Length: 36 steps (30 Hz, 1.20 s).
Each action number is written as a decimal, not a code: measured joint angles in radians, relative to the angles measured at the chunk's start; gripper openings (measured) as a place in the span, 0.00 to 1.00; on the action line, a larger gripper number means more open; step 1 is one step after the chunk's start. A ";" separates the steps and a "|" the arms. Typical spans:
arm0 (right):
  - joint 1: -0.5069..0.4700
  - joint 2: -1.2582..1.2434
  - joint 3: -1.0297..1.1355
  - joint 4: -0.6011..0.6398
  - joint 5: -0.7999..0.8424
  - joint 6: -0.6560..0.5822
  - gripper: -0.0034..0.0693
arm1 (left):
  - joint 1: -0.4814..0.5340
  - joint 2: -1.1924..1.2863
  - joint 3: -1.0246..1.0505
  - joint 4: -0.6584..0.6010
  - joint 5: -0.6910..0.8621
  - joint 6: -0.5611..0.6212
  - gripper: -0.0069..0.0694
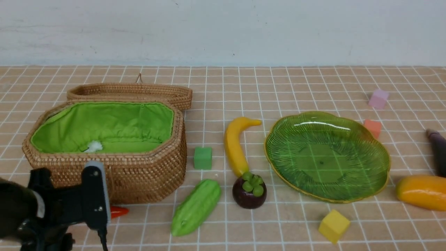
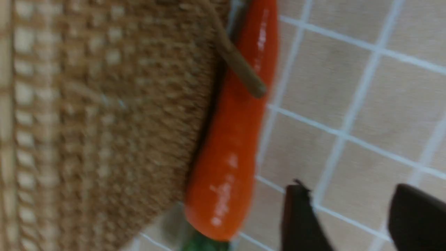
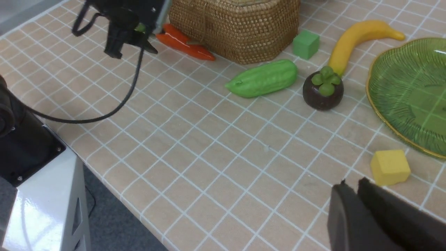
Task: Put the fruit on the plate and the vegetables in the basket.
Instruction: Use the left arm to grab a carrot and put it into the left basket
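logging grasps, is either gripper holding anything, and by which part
Nothing is held. The left gripper is open beside the carrot, not touching it; the right gripper is shut, empty.

Three fruits: one banana (image 1: 234, 144), one mangosteen (image 1: 249, 191), one mango (image 1: 421, 192) at the right edge. Three vegetables: one carrot (image 1: 118, 211), one gourd (image 1: 196, 206), one eggplant (image 1: 438, 151). Four cubes: green cube (image 1: 202, 158), pink cube (image 1: 378, 99), orange cube (image 1: 373, 127), yellow cube (image 1: 333, 225). One basket (image 1: 146, 174), one lid (image 1: 132, 92), one plate (image 1: 327, 157).
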<state>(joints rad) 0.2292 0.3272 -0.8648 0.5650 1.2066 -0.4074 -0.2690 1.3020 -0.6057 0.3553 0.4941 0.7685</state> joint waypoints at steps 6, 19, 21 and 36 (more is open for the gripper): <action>0.000 0.000 0.000 0.000 -0.011 0.000 0.15 | 0.000 0.130 0.000 0.123 -0.097 -0.049 0.85; 0.000 0.000 0.000 0.011 -0.019 0.000 0.17 | 0.000 0.205 -0.001 0.193 -0.098 -0.091 0.78; 0.000 0.000 0.000 0.011 -0.024 0.000 0.17 | 0.000 0.197 -0.001 0.188 -0.080 -0.098 0.78; 0.000 0.000 0.000 0.016 -0.041 0.000 0.18 | 0.000 0.212 -0.002 0.315 -0.156 -0.262 0.78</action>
<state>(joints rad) 0.2292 0.3272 -0.8648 0.5814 1.1651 -0.4074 -0.2690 1.5139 -0.6075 0.6708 0.3379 0.5066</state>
